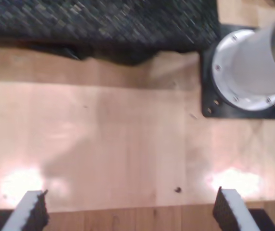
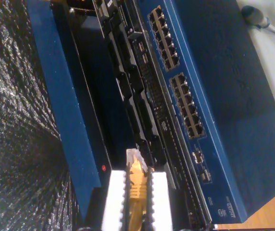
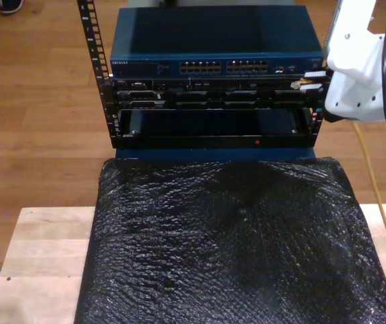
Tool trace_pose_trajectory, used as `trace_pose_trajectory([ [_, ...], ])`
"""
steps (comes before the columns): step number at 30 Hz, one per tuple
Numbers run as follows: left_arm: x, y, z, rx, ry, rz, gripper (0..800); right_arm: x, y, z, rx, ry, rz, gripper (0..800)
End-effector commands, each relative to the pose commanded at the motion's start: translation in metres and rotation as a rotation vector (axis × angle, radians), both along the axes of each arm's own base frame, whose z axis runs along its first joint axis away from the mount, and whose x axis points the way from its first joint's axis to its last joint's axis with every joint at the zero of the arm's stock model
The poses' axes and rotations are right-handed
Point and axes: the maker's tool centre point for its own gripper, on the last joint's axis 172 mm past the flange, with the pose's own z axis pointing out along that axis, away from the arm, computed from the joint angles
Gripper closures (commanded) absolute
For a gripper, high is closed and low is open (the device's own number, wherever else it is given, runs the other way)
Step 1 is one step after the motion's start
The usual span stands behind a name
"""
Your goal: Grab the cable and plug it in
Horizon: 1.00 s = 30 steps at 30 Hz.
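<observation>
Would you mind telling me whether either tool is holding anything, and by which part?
My second gripper holds the cable just behind its clear plug. My first gripper is open, holding nothing.

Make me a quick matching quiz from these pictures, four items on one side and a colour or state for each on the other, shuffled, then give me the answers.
Items:
1. cable plug
2. network switch
3. bubble wrap sheet
4. first tool

Descriptions:
A. black and crinkled, spread over the table
B. open, with nothing between its fingers
C. blue, with two blocks of ports
D. clear tip on yellow cable, clamped in my second tool

Pairs: 1-D, 2-C, 3-A, 4-B
</observation>
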Motion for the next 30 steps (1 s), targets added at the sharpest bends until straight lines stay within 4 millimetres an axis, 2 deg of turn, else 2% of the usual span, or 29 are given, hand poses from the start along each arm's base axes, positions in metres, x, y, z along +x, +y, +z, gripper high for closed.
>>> trace_pose_trajectory([
  [6, -0.052, 0.016, -0.024, -0.070, -0.015, -0.014, 1, 0.000, 0.000, 0.000, 0.000, 0.002, 0.000, 799],
  [11, -0.096, 0.017, -0.041, -0.121, -0.011, -0.046, 1, 0.000, 0.000, -0.001, -0.002, 0.003, 0.001, 799],
  [15, -0.128, 0.010, -0.053, -0.163, 0.005, -0.082, 1, -0.001, 0.000, -0.003, -0.003, 0.006, 0.001, 799],
  [21, -0.150, -0.002, -0.068, -0.204, -0.011, -0.093, 1, -0.003, 0.000, -0.010, -0.003, 0.018, 0.000, 799],
  [26, -0.170, -0.024, -0.077, -0.225, 0.017, -0.121, 1, -0.006, -0.001, -0.022, -0.005, 0.038, 0.000, 799],
  [30, -0.177, -0.034, -0.089, -0.211, 0.019, -0.138, 1, -0.008, -0.001, -0.031, -0.008, 0.051, 0.001, 799],
])
